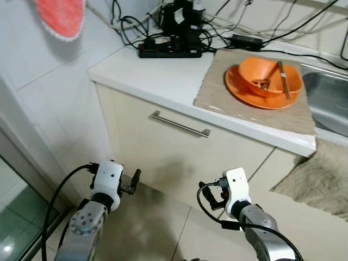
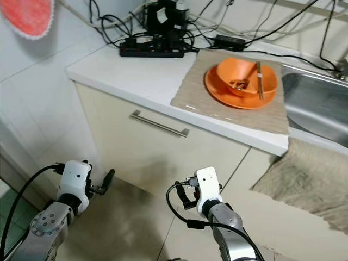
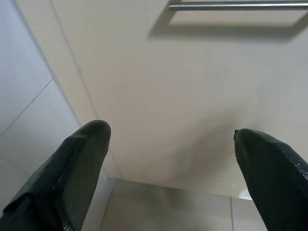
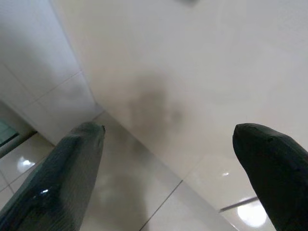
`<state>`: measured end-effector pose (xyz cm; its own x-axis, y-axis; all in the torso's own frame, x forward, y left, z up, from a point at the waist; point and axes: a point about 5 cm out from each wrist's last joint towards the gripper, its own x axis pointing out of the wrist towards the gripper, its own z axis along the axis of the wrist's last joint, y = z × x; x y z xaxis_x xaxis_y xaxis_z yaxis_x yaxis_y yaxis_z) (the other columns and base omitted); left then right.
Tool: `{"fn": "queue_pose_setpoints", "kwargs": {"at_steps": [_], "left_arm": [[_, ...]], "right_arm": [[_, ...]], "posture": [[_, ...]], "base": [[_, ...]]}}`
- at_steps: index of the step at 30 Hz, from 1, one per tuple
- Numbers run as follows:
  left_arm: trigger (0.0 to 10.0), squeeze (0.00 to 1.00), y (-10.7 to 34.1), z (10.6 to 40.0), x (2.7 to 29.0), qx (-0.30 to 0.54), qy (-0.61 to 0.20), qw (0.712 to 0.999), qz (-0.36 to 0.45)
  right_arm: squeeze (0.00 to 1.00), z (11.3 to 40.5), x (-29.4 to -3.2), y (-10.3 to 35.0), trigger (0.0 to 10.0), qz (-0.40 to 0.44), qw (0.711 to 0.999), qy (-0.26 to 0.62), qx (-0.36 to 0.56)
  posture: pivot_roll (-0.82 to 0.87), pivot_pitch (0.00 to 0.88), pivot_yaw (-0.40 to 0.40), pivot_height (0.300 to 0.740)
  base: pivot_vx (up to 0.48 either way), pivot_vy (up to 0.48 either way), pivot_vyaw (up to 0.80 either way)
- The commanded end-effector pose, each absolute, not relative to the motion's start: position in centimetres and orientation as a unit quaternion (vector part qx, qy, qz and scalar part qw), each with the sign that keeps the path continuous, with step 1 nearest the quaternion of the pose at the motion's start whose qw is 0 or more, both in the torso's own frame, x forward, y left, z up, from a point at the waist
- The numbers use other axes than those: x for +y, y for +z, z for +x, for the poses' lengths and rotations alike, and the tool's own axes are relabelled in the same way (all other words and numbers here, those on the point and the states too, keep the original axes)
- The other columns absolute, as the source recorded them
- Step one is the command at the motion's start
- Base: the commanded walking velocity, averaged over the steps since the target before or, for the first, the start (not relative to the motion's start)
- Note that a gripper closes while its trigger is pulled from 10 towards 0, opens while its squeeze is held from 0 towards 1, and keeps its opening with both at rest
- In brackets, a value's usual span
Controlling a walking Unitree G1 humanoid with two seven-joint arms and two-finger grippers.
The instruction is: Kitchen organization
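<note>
Left gripper [image 3: 168,159]: your jaws spread wide, empty, facing the cabinet drawer [image 1: 179,144].
Right gripper [image 4: 168,159]: released, low.
Orange bowl [image 1: 265,76]: on plate [image 1: 239,87], counter's sink edge.

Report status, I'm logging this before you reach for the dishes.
Left hand and right hand open, empty, low before the cabinet drawer. Orange bowl on plate, on counter mat. Nothing in the way.

soft, even indoor light, head views sharp.
a dim shadow is lying across the cabinet front [image 1: 179,157]; glare spots are shining on the floor tiles [image 4: 252,214]; the black fingertips [image 3: 82,159] are looking slightly soft.
</note>
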<state>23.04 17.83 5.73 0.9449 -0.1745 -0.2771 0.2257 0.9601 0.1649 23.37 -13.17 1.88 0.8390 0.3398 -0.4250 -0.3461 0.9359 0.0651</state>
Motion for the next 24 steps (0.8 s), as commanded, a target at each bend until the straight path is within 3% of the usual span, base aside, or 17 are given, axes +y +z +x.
{"fn": "queue_pose_setpoints", "kwargs": {"at_steps": [1, 24], "left_arm": [[10.0, 0.0, 6.18, 23.28, 17.46, 0.12, -0.111, 0.982, 0.098], [10.0, 0.0, 6.61, 23.5, 17.38, 0.106, -0.112, 0.984, 0.094]], "right_arm": [[0.0, 23.39, -13.44, 2.04, 10.0, -0.008, 0.96, 0.176, 0.216], [0.0, 23.43, -13.36, 2.14, 10.0, -0.003, 0.961, 0.176, 0.212]], "posture": [[-0.01, 0.0, -0.037, 0.74], [-0.01, 0.0, -0.033, 0.74]], "base": [[0.0, 0.0, -0.8], [0.0, 0.0, -0.8]]}}
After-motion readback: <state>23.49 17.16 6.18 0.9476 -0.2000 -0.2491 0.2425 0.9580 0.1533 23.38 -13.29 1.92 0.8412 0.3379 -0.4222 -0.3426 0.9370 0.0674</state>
